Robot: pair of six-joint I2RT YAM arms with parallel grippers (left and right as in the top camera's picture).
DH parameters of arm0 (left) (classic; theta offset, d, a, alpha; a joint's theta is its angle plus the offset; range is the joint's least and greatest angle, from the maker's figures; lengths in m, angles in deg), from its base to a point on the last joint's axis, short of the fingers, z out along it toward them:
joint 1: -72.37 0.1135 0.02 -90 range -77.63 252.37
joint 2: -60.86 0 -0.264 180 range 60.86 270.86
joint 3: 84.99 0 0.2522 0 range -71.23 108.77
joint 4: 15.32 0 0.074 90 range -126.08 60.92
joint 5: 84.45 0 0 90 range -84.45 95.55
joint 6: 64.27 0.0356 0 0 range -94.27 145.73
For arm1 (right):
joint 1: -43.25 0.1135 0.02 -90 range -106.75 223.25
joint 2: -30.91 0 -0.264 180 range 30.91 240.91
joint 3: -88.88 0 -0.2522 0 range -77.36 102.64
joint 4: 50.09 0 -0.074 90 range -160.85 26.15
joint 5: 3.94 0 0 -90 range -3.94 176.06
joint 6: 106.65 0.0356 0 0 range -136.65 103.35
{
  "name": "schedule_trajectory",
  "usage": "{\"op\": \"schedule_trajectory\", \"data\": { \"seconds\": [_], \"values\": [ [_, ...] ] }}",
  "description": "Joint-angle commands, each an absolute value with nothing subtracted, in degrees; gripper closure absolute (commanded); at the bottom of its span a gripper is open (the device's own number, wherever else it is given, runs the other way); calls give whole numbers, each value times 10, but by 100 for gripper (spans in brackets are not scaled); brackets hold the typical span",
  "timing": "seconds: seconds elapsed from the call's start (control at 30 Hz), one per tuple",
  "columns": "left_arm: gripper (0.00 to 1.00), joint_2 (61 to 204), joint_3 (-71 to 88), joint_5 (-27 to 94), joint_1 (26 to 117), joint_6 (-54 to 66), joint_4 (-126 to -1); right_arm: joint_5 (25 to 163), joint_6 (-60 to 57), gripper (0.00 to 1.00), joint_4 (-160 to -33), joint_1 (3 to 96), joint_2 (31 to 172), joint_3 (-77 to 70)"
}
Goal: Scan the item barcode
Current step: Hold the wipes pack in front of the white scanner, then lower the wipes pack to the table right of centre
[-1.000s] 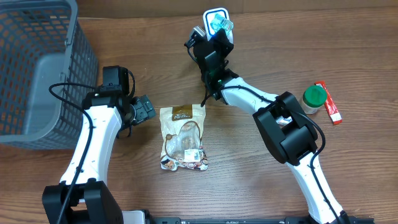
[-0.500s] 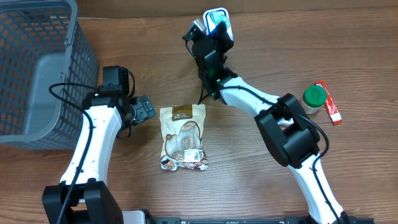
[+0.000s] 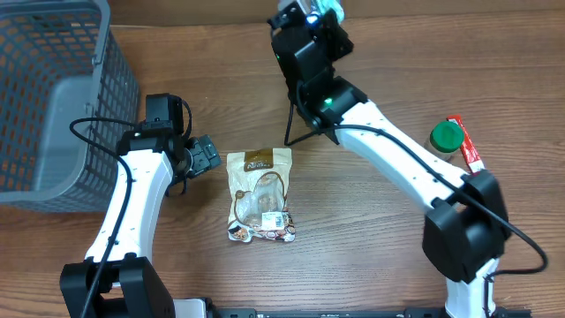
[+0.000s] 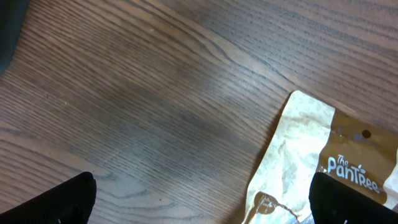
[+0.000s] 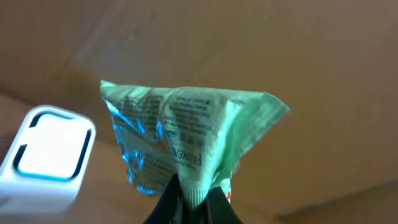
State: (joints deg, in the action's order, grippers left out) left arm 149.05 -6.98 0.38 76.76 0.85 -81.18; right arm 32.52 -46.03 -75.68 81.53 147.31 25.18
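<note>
My right gripper (image 5: pixel 191 200) is shut on the sealed edge of a green foil packet (image 5: pixel 186 134) and holds it up, printed side toward the camera. Beside the packet at the lower left sits the white scanner (image 5: pixel 51 155), its window lit blue. From overhead, the right gripper (image 3: pixel 311 11) and the packet (image 3: pixel 323 5) are at the far edge of the table, and the arm hides the scanner. My left gripper (image 3: pixel 205 156) is open and empty, just left of a tan snack bag (image 3: pixel 259 194). In the left wrist view, the snack bag (image 4: pixel 311 155) lies near the right fingertip (image 4: pixel 357 199).
A grey mesh basket (image 3: pixel 53 97) fills the far left corner. A green-lidded jar (image 3: pixel 446 139) and a red packet (image 3: pixel 470 147) lie at the right. The right arm's cable (image 3: pixel 291 124) hangs down near the snack bag's top.
The right arm has swung toward the far edge with the green packet and now covers the scanner from overhead. The left arm has stayed still.
</note>
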Motion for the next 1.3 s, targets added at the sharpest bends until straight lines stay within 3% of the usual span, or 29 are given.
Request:
{"op": "schedule_trajectory", "data": {
  "seconds": [0.0,0.2,0.5,0.8,1.03,1.1,1.27],
  "values": [
    [0,1489,-62,-2,769,15,-811,363,-298,97,-838,814,1430,257],
    [0,1489,-62,-2,769,15,-811,556,-154,97,-1072,814,1394,257],
    [0,1489,-62,-2,769,15,-811,819,-147,96,-1399,813,1394,252],
    [0,1489,-62,-2,769,15,-811,816,-147,96,-1441,795,1394,200],
    [0,1489,-62,-2,769,15,-811,774,-147,96,-1392,751,1394,110],
    [0,1489,-62,-2,769,15,-811,758,-147,85,-1363,735,1394,85],
    [0,1489,-62,-2,769,15,-811,758,-146,21,-1321,704,1394,62]
  ]
}}
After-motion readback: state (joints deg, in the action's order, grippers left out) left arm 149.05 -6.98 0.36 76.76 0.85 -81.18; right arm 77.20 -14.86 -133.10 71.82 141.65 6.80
